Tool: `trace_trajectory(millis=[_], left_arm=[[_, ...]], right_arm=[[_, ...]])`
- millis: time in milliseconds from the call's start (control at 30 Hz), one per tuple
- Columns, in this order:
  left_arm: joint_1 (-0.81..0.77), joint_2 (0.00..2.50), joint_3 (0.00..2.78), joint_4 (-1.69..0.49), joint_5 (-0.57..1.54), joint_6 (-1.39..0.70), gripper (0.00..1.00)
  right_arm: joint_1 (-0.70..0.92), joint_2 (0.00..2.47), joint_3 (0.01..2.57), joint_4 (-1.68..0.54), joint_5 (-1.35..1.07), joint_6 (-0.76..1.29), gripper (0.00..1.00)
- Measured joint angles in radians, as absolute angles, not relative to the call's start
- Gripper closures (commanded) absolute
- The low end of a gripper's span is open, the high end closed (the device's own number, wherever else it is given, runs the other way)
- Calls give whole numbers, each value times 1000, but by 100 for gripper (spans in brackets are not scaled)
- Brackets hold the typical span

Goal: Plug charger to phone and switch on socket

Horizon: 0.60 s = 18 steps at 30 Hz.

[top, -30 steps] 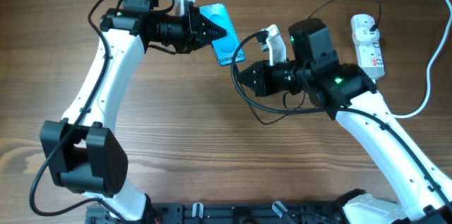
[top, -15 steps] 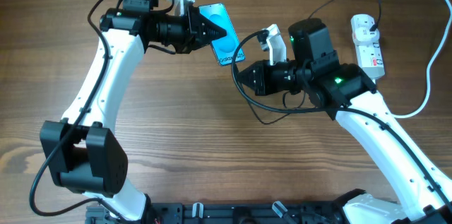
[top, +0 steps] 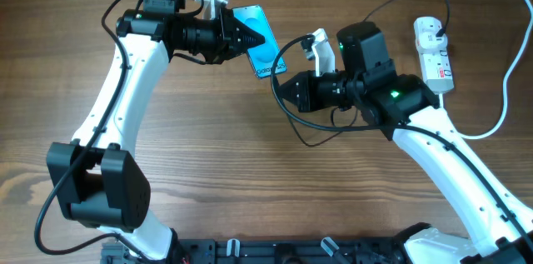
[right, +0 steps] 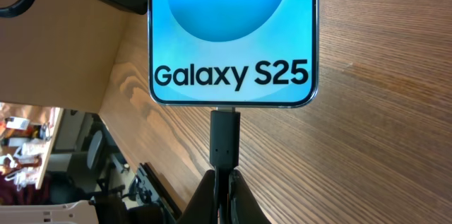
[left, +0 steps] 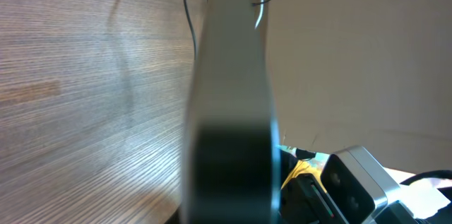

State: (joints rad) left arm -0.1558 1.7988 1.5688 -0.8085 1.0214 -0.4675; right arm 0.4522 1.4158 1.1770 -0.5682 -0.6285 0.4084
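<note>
Clamps phone (top: 265,29) in left gripper (top: 251,41) to steady it; pinches charger (right: 226,138) in right gripper (right: 224,183), plug at phone's bottom edge.

The phone (right: 233,40) has a light blue screen with a deeper turquoise disc and black lettering. The charger (right: 224,136) is black. The socket (top: 435,57) is white, touched with red. The counter (top: 250,172) is brown with fine wood grain.
</note>
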Motion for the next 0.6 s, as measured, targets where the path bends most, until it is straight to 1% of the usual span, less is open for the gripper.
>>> trace_trajectory(millis=[200,267,333,400,433,467,500,533,600], left_arm=[[-155,1799,1570,-834,1011,-461,96],[-154,1799,1570,-834,1011,-460,96],[-161,1799,1570,-867,1028,-457,96],[-173,1799,1569,-855,1032,-458,96],[-174,1799,1569,-853,1039,-458,96],[-174,1799,1569,-849,1042,-458,96],[-174,1799,1569,-848,1042,-458,96],[-175,1799,1569,-849,1045,-458,96],[-181,1799,1569,-853,1065,-458,96]], right_arm=[[455,1417,1167,-556,-635,419,95],[455,1417,1167,-551,-635,421,76],[454,1422,1172,-500,-631,425,61],[456,1422,1171,-508,-630,428,40],[456,1422,1171,-508,-632,427,30],[456,1422,1171,-508,-632,434,23],[456,1422,1171,-509,-632,429,21],[456,1422,1171,-509,-629,426,21],[455,1423,1171,-517,-622,422,27]])
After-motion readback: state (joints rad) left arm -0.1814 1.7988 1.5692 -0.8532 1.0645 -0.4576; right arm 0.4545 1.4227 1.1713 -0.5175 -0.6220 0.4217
